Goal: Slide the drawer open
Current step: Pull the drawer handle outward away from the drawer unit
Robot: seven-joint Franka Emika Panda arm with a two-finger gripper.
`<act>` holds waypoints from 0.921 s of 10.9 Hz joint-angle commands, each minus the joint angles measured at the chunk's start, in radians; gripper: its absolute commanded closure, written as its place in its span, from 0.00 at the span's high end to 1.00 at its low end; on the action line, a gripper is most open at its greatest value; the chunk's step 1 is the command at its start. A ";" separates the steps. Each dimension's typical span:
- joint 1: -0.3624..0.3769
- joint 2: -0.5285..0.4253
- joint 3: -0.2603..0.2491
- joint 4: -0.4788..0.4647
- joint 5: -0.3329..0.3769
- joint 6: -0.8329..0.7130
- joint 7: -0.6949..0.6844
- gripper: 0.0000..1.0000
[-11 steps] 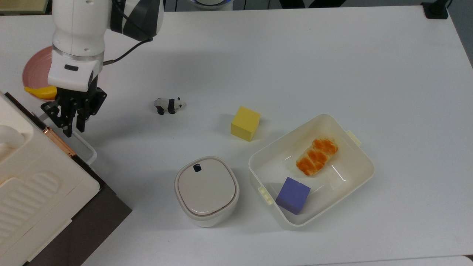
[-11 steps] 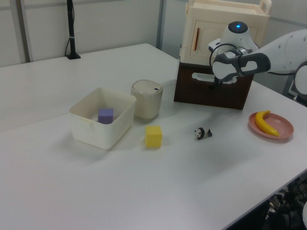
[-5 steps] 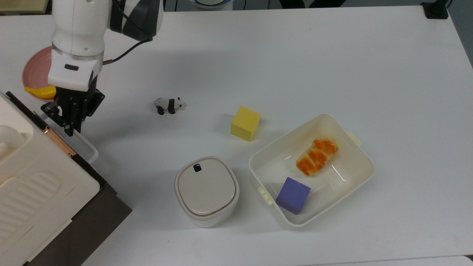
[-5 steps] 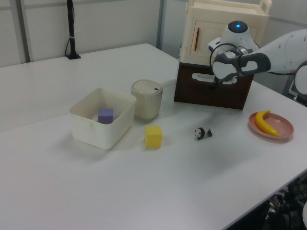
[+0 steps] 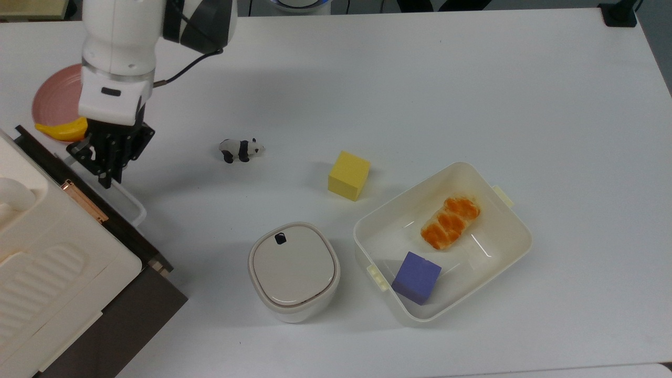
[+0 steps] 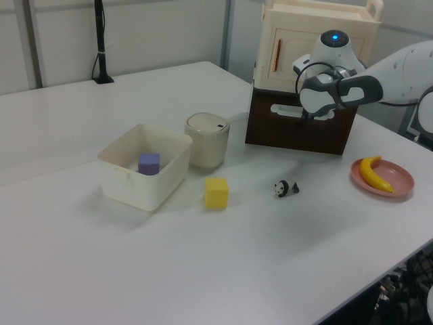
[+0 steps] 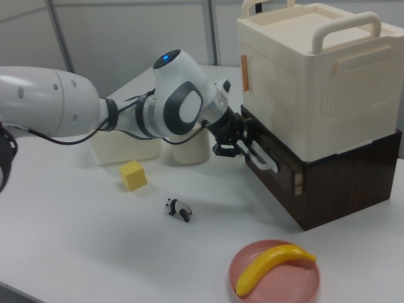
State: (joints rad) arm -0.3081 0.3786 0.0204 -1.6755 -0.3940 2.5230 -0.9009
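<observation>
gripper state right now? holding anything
gripper: shut on the white loop handle of the drawer, which is slightly open.

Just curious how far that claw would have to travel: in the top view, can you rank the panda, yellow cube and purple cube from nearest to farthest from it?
From the claw:
1. Panda, to the top view's right.
2. Yellow cube, farther right, mid-table.
3. Purple cube, inside the tub, lower right.
</observation>
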 commanded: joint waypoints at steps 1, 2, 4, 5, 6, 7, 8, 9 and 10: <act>0.087 -0.194 -0.005 -0.278 0.000 -0.001 0.040 0.03; 0.105 -0.236 -0.005 -0.321 0.000 -0.007 0.068 0.03; 0.130 -0.285 -0.005 -0.375 0.003 -0.018 0.083 0.03; 0.142 -0.297 -0.005 -0.388 0.003 -0.030 0.098 0.03; 0.151 -0.297 -0.005 -0.388 0.000 -0.044 0.105 0.03; 0.153 -0.296 -0.005 -0.383 0.000 -0.044 0.105 0.03; 0.153 -0.294 -0.005 -0.382 0.000 -0.046 0.105 0.03; 0.152 -0.293 -0.005 -0.380 0.000 -0.046 0.105 0.07; 0.150 -0.294 -0.005 -0.376 0.003 -0.046 0.105 0.20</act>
State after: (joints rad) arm -0.2061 0.1376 0.0161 -1.9944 -0.3961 2.5177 -0.8066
